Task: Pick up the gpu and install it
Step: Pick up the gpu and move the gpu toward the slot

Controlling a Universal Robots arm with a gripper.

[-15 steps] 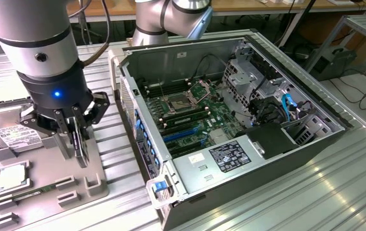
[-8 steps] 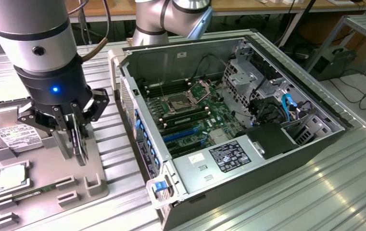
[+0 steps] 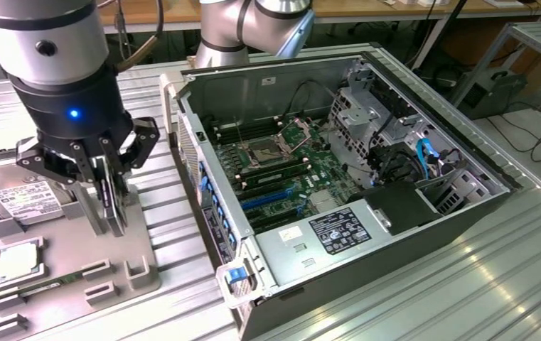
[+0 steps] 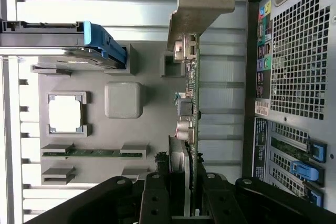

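Firmly in the grip of the black hand (image 3: pixel 103 204), a thin flat gpu (image 4: pixel 192 111) with pale metal bracket (image 4: pixel 197 3).

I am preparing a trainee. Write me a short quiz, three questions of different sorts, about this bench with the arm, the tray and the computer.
1. True or false: the tool is closed on the gpu.
2. Which lies on the grey tray? A) hard drive B) keyboard C) mug
3. Fill in: the side of the computer case is ____.

Key: 1 true; 2 A; 3 open.
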